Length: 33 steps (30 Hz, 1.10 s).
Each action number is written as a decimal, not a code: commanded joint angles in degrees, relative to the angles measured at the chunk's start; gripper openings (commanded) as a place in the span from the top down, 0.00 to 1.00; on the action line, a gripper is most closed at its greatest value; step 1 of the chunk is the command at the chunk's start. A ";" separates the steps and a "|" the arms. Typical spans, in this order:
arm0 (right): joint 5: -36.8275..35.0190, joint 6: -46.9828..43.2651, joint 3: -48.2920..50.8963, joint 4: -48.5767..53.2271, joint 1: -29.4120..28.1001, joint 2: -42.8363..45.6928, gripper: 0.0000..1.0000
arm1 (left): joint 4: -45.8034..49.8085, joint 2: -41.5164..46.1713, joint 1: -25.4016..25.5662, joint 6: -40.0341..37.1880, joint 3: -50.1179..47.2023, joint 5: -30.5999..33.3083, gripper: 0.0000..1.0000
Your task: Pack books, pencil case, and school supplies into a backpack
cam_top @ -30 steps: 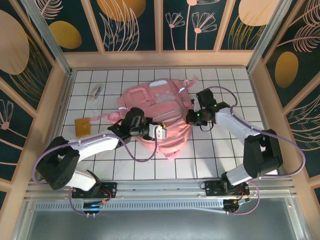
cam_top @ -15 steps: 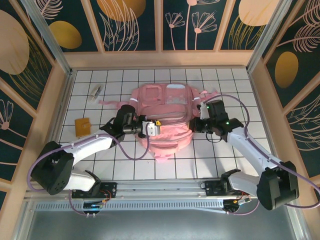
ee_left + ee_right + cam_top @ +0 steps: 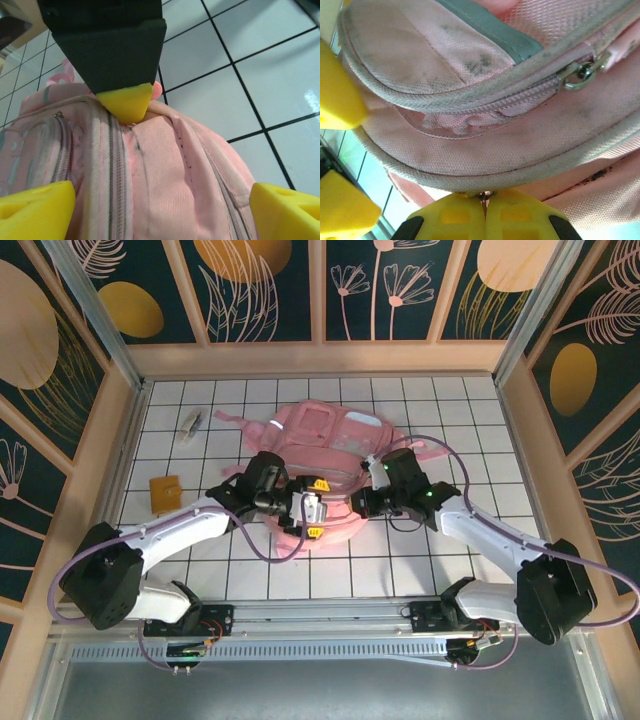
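The pink backpack (image 3: 325, 440) lies in the middle of the tiled table. My left gripper (image 3: 313, 509) stands open at its near left edge, its yellow fingers (image 3: 35, 210) straddling the pink fabric (image 3: 160, 190) without closing on it. My right gripper (image 3: 366, 490) is shut on a small metal zipper pull (image 3: 483, 195) at the backpack's (image 3: 485, 145) near right edge. Of the school supplies, the orange pad (image 3: 165, 490) and a small grey-white piece (image 3: 191, 424) lie on the tiles to the left. The books and pencil case are out of view.
Wooden walls (image 3: 100, 440) enclose the white tiled table (image 3: 450, 410) on three sides. A pink strap (image 3: 232, 418) trails off the backpack's far left. The left gripper's yellow fingers (image 3: 335, 95) show beside the backpack in the right wrist view.
My left gripper has opened and let go of the backpack. The right gripper has pulled leftward and nearer, still shut, and the backpack has shifted and turned with it.
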<state>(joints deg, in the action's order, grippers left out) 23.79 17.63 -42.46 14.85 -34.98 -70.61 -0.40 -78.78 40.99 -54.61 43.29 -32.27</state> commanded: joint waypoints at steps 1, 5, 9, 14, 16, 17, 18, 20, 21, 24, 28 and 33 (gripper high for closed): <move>5.81 -2.49 -2.71 -4.97 -1.82 -1.06 1.00 | -7.34 0.97 0.58 2.23 -3.48 6.57 0.14; 6.75 -2.51 -2.62 -5.92 -2.83 -0.61 1.00 | -7.16 -1.86 0.58 3.40 -0.46 16.36 0.47; 6.50 -2.82 -3.12 -5.49 -3.07 0.12 1.00 | -5.05 -4.99 0.58 4.28 1.82 20.23 0.61; -7.35 -5.83 -5.97 2.41 -2.56 -1.55 1.00 | -5.42 -3.86 0.52 1.19 -0.34 16.66 1.00; -14.12 -5.98 -6.02 4.64 -0.19 -3.79 1.00 | -6.71 -2.23 0.57 0.05 -2.07 14.83 1.00; -15.62 -4.46 -5.63 4.79 2.44 -5.04 1.00 | -7.61 -1.25 0.56 -0.15 -3.06 13.50 1.00; -16.26 -2.25 -5.49 5.26 5.31 -6.42 1.00 | -8.06 -0.49 0.56 -0.42 -3.77 12.27 1.00; -18.81 1.54 -4.92 5.39 9.58 -8.40 1.00 | -8.23 0.16 0.58 0.11 -4.28 10.22 1.00; -21.58 3.11 -4.56 5.11 10.92 -8.86 1.00 | -7.97 0.33 0.57 0.26 -4.42 9.26 1.00; -24.36 3.86 -4.45 3.01 14.49 -10.83 1.00 | -8.09 0.69 0.58 0.12 -5.52 4.95 1.00; -24.38 2.78 -7.46 -0.35 16.62 -15.77 1.00 | -9.75 2.57 0.58 -2.37 -8.42 -0.69 1.00; -25.99 1.69 -13.55 1.04 17.23 -21.89 0.94 | -6.82 3.72 0.58 -3.55 -8.26 -2.16 1.00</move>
<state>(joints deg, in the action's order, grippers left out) 16.14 18.37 -52.84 18.06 -23.24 -89.38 -13.74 -78.98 41.15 -56.12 36.51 -23.09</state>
